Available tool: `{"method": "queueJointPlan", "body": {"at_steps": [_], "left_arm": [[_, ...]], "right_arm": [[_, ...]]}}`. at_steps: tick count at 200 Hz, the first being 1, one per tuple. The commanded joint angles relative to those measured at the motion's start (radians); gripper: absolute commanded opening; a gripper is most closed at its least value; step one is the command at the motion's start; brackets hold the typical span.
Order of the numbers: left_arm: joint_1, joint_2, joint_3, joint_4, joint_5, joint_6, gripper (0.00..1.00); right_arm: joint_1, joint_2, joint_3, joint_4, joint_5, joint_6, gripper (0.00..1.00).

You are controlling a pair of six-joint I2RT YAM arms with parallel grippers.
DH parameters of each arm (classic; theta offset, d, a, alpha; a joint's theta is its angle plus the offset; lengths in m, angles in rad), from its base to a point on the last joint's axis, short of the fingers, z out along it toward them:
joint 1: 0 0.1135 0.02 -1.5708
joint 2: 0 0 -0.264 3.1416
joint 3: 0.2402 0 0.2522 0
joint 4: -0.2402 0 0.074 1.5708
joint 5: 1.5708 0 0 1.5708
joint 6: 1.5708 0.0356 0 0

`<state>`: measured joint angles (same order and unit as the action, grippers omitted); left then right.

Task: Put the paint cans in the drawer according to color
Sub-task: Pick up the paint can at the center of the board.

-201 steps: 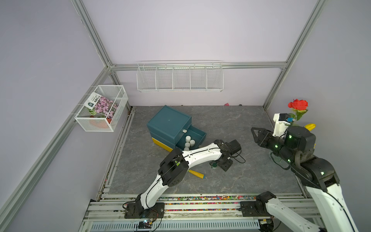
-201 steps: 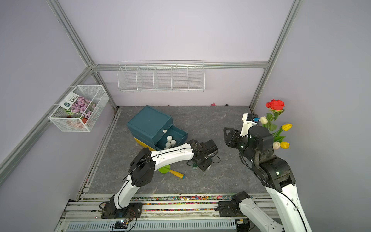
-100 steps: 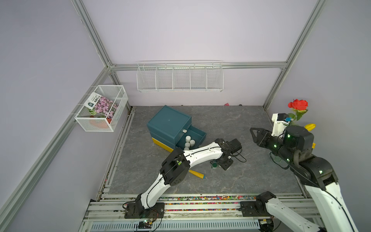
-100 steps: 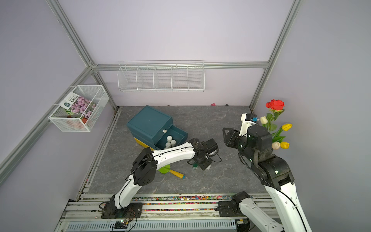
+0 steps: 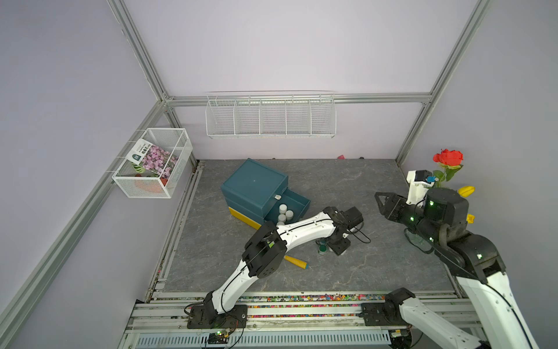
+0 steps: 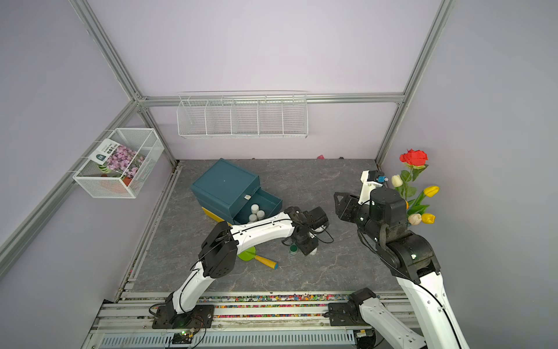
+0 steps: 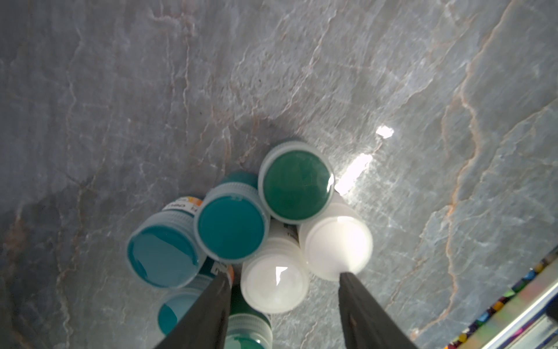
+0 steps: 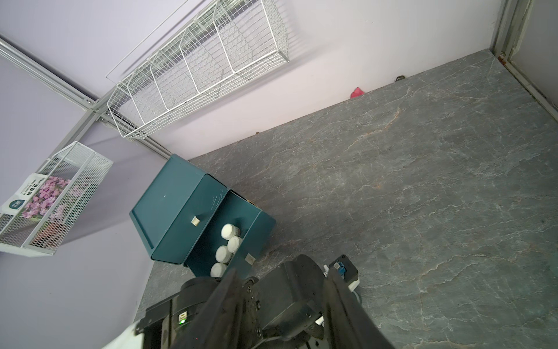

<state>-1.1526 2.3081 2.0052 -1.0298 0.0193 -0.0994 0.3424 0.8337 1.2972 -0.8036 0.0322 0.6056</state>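
In the left wrist view several small paint cans stand bunched on the grey floor: a green-lidded can [image 7: 296,181], three teal cans [image 7: 232,220] [image 7: 163,256] and two white cans [image 7: 274,284] [image 7: 336,244]. My left gripper [image 7: 283,276] is open and points down, its fingers [image 7: 211,308] astride the nearer white can with a gap on one side. In both top views it hangs over the cluster beside the green can [image 5: 322,248] [image 6: 293,248]. The teal cabinet's open drawer [image 5: 297,201] [image 8: 259,223] holds white cans [image 8: 229,231]. My right gripper [image 5: 382,201] [image 8: 280,272] is open and holds nothing.
A green paddle with a yellow handle [image 6: 256,256] lies by the left arm. The cabinet [image 5: 253,184] has a yellow bottom drawer [image 5: 241,216]. Flowers [image 5: 447,163] stand at the right wall. Wire baskets [image 5: 270,114] [image 5: 154,163] hang on the walls.
The left jaws have stayed open around the white can. The right arm has shifted slightly towards the middle.
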Motion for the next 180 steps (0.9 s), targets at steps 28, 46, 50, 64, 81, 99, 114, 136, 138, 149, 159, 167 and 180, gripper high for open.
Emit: {"method": "queueJointPlan", "body": {"at_steps": [28,46,50,64,81,99,114,136,138,149,159,167,180], "left_arm": [[0.006,0.035,0.037,-0.032,0.033,0.038,0.49],[0.005,0.029,0.037,-0.042,0.037,0.036,0.48],[0.005,0.029,0.039,-0.045,0.037,0.035,0.47],[0.005,0.024,0.041,-0.053,0.044,0.035,0.44],[0.005,0.02,0.042,-0.069,0.061,0.035,0.44],[0.005,0.012,0.04,-0.083,0.077,0.036,0.47],[0.005,0.003,0.032,-0.08,0.076,0.036,0.5],[0.004,0.005,0.026,-0.068,0.066,0.041,0.54],[0.005,0.005,0.025,-0.067,0.065,0.041,0.54],[0.005,0.008,0.022,-0.053,0.048,0.035,0.54],[0.005,0.006,0.018,-0.036,0.032,0.031,0.54],[0.007,0.009,0.018,-0.027,0.022,0.029,0.54],[0.006,0.016,0.022,-0.018,0.011,0.025,0.54]], "right_arm": [[-0.003,0.002,-0.018,0.013,-0.002,-0.007,0.47],[-0.003,0.005,-0.019,0.019,-0.005,-0.006,0.47],[-0.003,0.006,-0.019,0.019,-0.005,-0.006,0.47],[-0.003,0.01,-0.021,0.023,-0.008,-0.006,0.47],[-0.003,0.014,-0.021,0.03,-0.01,-0.003,0.47],[-0.003,0.017,-0.023,0.033,-0.009,-0.003,0.47],[-0.003,0.017,-0.026,0.034,-0.009,-0.001,0.47],[-0.004,0.017,-0.029,0.039,-0.011,0.002,0.47],[-0.003,0.018,-0.029,0.039,-0.011,0.003,0.47],[-0.004,0.018,-0.029,0.041,-0.011,0.003,0.47],[-0.004,0.019,-0.029,0.042,-0.012,0.004,0.47],[-0.004,0.018,-0.027,0.043,-0.012,0.003,0.47],[-0.003,0.017,-0.027,0.04,-0.011,0.003,0.47]]}}
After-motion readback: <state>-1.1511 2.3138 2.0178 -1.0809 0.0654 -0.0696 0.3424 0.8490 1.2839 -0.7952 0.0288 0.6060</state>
